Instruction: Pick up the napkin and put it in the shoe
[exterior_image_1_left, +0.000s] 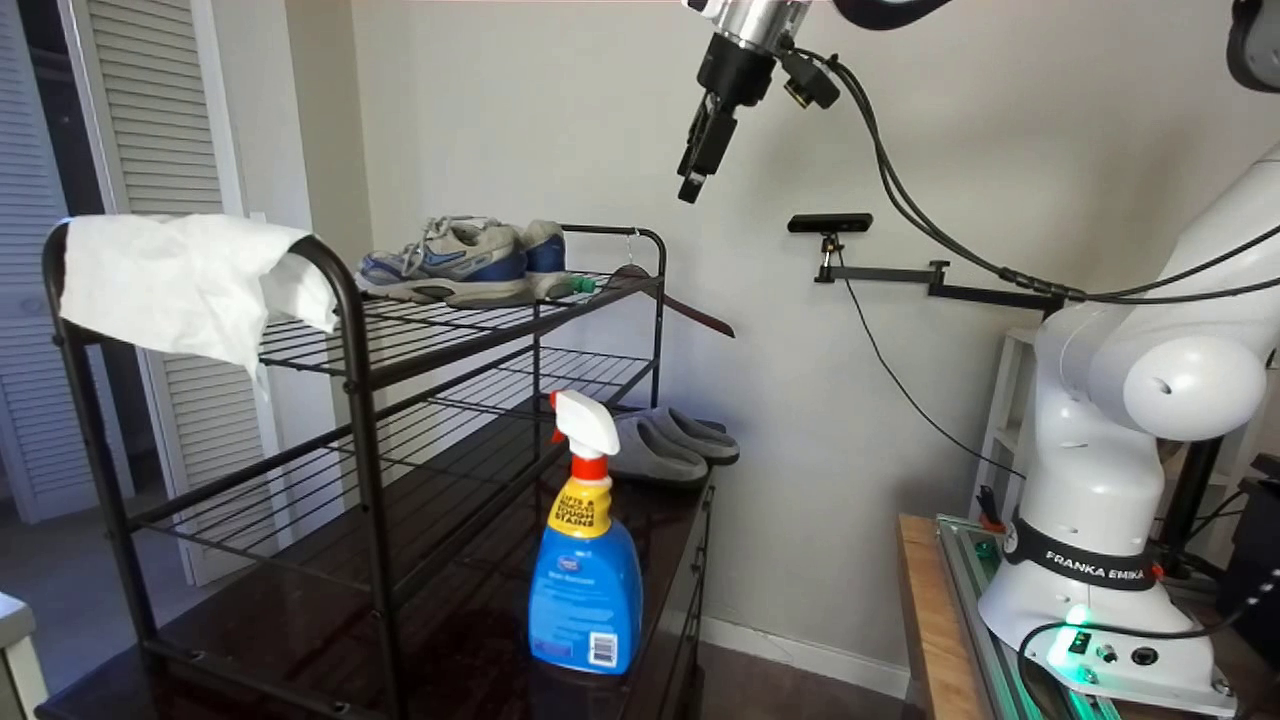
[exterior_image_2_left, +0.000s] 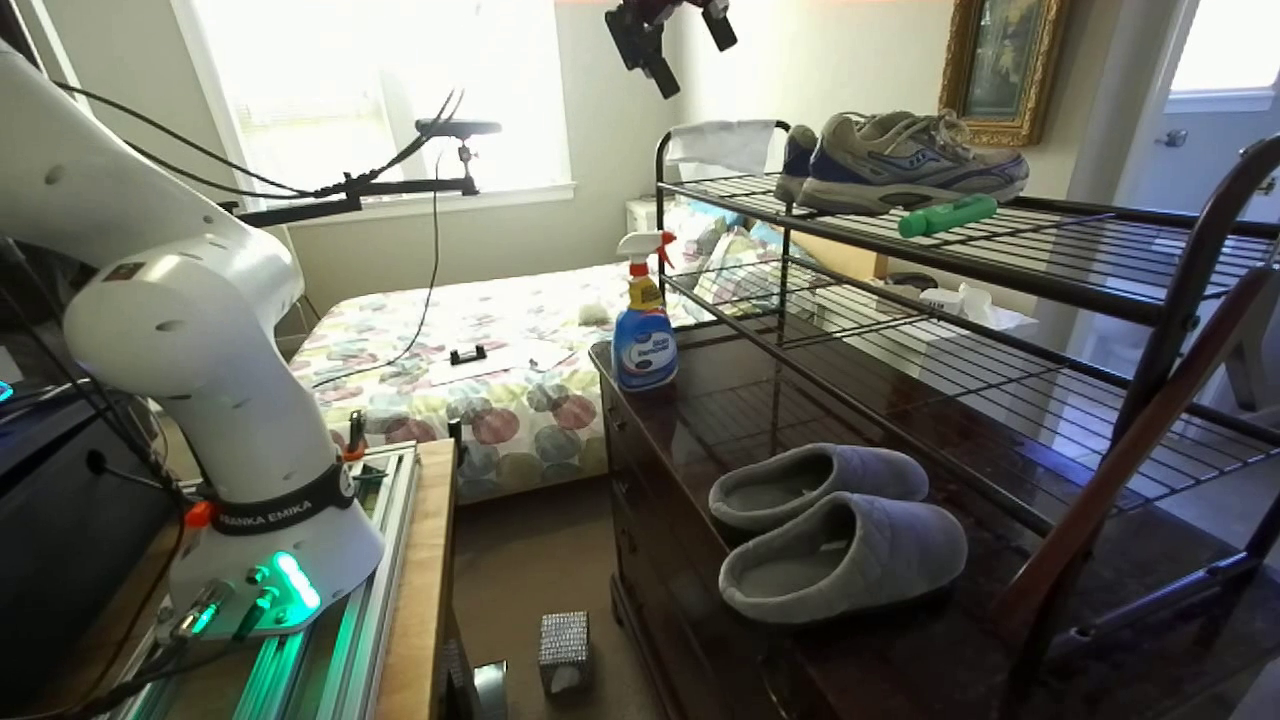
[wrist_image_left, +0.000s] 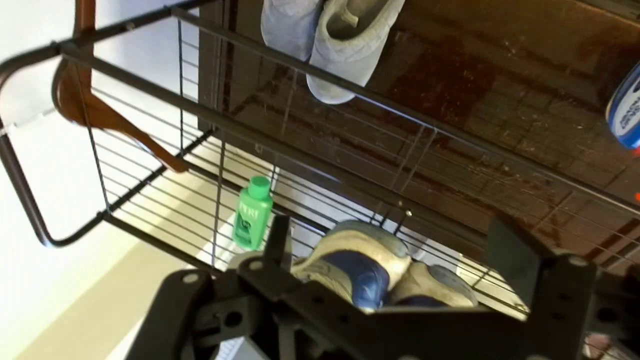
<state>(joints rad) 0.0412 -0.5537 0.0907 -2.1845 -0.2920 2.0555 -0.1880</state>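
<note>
The napkin, a white cloth (exterior_image_1_left: 180, 285), hangs draped over the end rail of the black wire rack; it also shows in an exterior view (exterior_image_2_left: 730, 147). The wrist view does not clearly show it. A pair of grey and blue sneakers (exterior_image_1_left: 470, 262) (exterior_image_2_left: 905, 170) stands on the rack's top shelf. Their heels (wrist_image_left: 360, 265) show behind the gripper in the wrist view. Grey slippers (exterior_image_2_left: 850, 550) (exterior_image_1_left: 660, 445) (wrist_image_left: 350, 55) lie on the dresser top beside the rack. My gripper (exterior_image_1_left: 691, 188) (exterior_image_2_left: 694, 60) (wrist_image_left: 392, 242) is open and empty, high above the rack, apart from everything.
The black rack (exterior_image_1_left: 480, 345) stands on a dark dresser (exterior_image_2_left: 700, 440). A green bottle (exterior_image_2_left: 948, 215) (wrist_image_left: 252, 212) lies beside the sneakers. A blue spray bottle (exterior_image_1_left: 585, 590) (exterior_image_2_left: 645, 345) stands at the dresser's edge. A brown hanger (exterior_image_1_left: 690, 315) (wrist_image_left: 115, 112) hangs on the rack's end.
</note>
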